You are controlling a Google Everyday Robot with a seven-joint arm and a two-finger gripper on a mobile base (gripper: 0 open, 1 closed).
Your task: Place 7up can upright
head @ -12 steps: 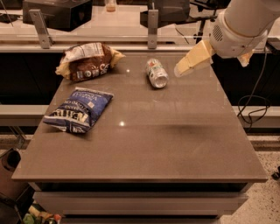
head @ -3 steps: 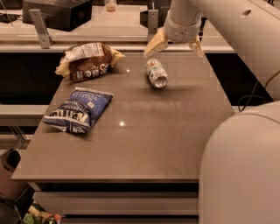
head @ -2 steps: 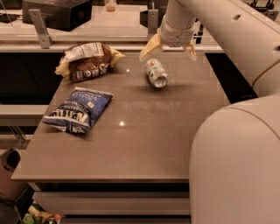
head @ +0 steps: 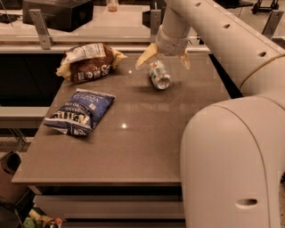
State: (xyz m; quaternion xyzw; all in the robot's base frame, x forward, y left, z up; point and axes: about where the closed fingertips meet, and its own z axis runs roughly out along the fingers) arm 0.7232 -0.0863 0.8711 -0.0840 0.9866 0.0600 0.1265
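Observation:
The 7up can (head: pixel 159 75), silvery with green and red marks, lies on its side near the far middle of the brown table (head: pixel 133 147). My gripper (head: pixel 163 59) hangs right above the can's far end, open, one cream finger (head: pixel 146 56) to its left and the other (head: pixel 184 59) to its right. The fingers straddle the can and are not closed on it. My white arm reaches in from the right and fills the lower right of the view.
A brown chip bag (head: pixel 88 61) lies at the table's far left. A blue chip bag (head: pixel 81 111) lies at the left middle. A rail and a second counter with dark boxes (head: pixel 58 13) stand behind the table.
My arm has swung from the right of the can to over it. The gripper has come down so that its fingers stand on either side of the can. The can and bags have not moved.

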